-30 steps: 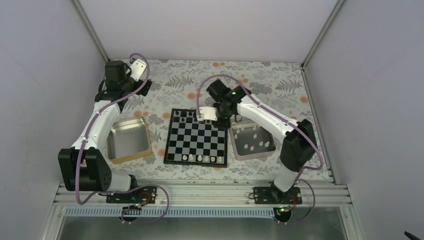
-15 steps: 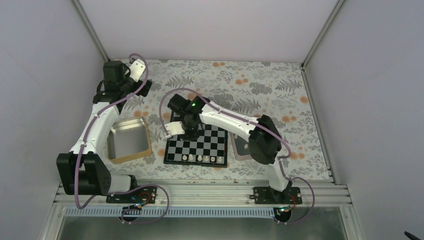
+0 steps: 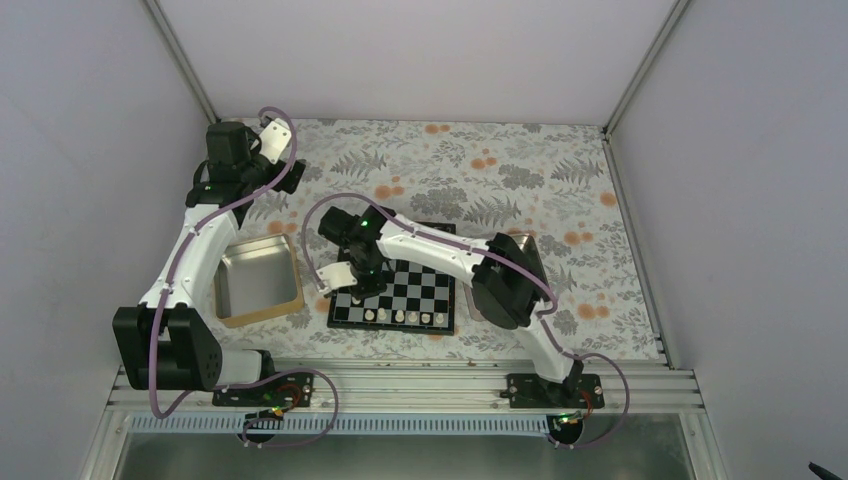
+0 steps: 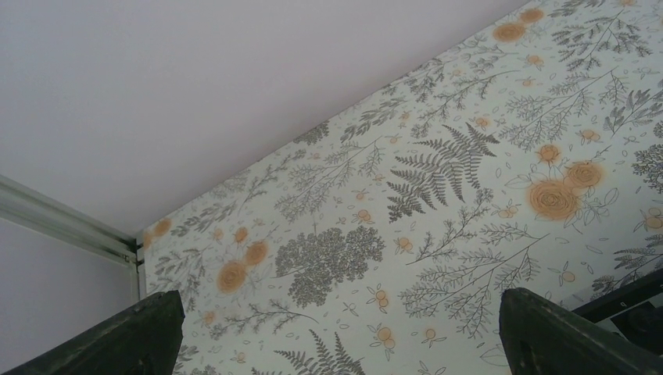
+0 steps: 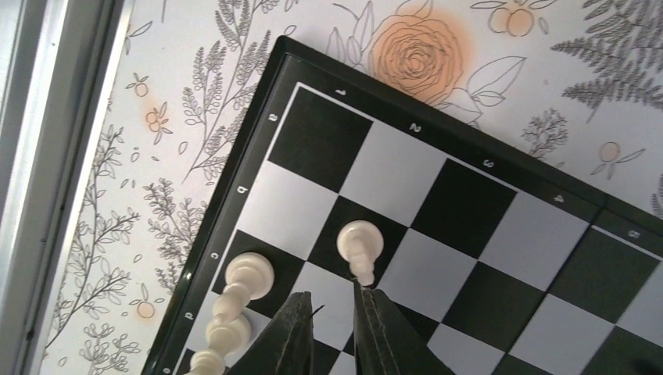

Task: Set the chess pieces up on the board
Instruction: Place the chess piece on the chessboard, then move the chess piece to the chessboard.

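The black-and-silver board (image 3: 392, 325) lies in the middle of the table; its near-left corner fills the right wrist view (image 5: 234, 164). Several white pieces (image 3: 399, 316) stand along its near row. My right gripper (image 3: 362, 280) hangs over the board's left side, jaws a narrow gap apart with nothing between them (image 5: 332, 293). A white pawn (image 5: 360, 242) stands on a black square, its head below my right fingertip (image 5: 367, 301). More white pieces (image 5: 249, 273) stand along the near edge. My left gripper (image 3: 285, 168) is wide open and empty at the back left (image 4: 344, 328).
A square metal tray (image 3: 297, 275) with a wooden rim sits left of the board. A second tray (image 3: 525, 240) right of the board is mostly hidden by my right arm. Flowered cloth (image 4: 438, 164) covers the table. Enclosure walls stand on both sides.
My right arm has swung from the right side of the board to its left side and lowered. The left arm has stayed still.
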Action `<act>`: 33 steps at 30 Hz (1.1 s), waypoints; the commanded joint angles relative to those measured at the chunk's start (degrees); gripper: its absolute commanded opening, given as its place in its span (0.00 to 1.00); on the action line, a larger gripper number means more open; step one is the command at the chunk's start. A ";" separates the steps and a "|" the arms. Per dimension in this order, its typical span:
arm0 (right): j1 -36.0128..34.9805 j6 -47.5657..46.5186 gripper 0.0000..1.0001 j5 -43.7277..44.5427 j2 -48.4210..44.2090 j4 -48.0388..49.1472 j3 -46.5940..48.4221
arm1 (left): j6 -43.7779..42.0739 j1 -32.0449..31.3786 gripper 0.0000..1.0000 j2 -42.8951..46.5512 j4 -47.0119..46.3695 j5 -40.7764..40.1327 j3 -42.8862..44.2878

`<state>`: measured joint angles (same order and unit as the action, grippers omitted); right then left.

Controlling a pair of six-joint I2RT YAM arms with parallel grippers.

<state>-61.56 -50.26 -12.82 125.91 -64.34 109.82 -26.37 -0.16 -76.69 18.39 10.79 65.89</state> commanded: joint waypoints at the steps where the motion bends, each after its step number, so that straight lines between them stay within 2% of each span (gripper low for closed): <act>1: -1.36 0.09 0.16 -2.39 1.03 -2.46 0.78 | -0.32 -0.11 1.00 0.94 -0.79 1.37 0.52; 9: -1.48 0.59 0.18 -1.05 -0.02 0.05 -0.63 | -0.26 -0.10 1.00 1.38 -0.79 1.22 0.63; 14: -0.92 2.03 0.16 2.03 -1.33 5.07 -2.86 | -0.16 -0.12 1.00 1.99 -1.32 0.57 0.08; 26: 2.61 4.07 0.06 2.16 -0.26 6.89 -0.96 | -0.08 -0.12 1.00 2.06 -1.87 0.32 -0.36; 33: 2.35 3.89 0.15 -0.09 0.47 2.75 0.55 | -0.25 -0.10 1.00 1.99 -1.91 0.29 -0.49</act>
<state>-58.67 -46.87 -10.46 126.02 -59.57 108.27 -26.37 -0.16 -75.79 18.04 11.03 65.82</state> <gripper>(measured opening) 0.139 0.999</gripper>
